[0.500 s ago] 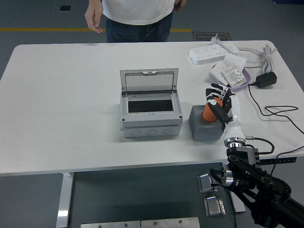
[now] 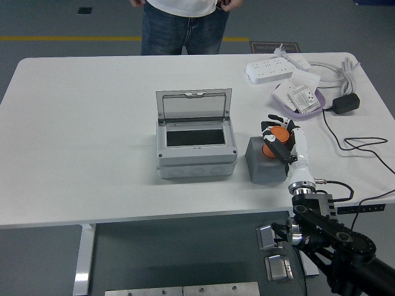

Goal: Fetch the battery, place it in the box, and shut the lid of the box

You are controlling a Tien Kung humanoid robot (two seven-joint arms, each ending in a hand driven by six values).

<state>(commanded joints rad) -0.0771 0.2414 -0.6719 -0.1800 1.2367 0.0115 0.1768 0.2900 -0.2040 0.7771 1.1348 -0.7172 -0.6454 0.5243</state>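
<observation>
While the white desk (image 2: 80, 142) fills most of the frame, a person (image 2: 184, 21) in jeans and a white top stands at its far side, at the top centre, with both hands up near the waist and nothing in them. Only one robot arm (image 2: 336, 246) is in sight, black and jointed, coming up out of the lower right corner.

Near the middle of the desk sits the grey box (image 2: 195, 145), its clear lid (image 2: 194, 106) swung up and standing nearly upright at the back edge, so the dark inside is open to view. Just right of the box, with a narrow gap between them, is a smaller grey block (image 2: 264, 166).

On top of that block is the orange battery (image 2: 274, 140), tilted a little, and the right robot hand (image 2: 284, 140) is closed around it, white palm on the right side and black fingers (image 2: 271, 126) wrapped over the top and front. From where I stand I cannot tell whether the battery is lifted clear of the block or touching it.

In the upper right of the frame lie a white power strip (image 2: 270, 69) with its thick white cable (image 2: 342, 71) looping round, a shallow lilac tray (image 2: 281, 98) holding white packets, and a small black adapter (image 2: 346, 103) whose thin black cord (image 2: 364, 148) trails down the right side of the desk.
</observation>
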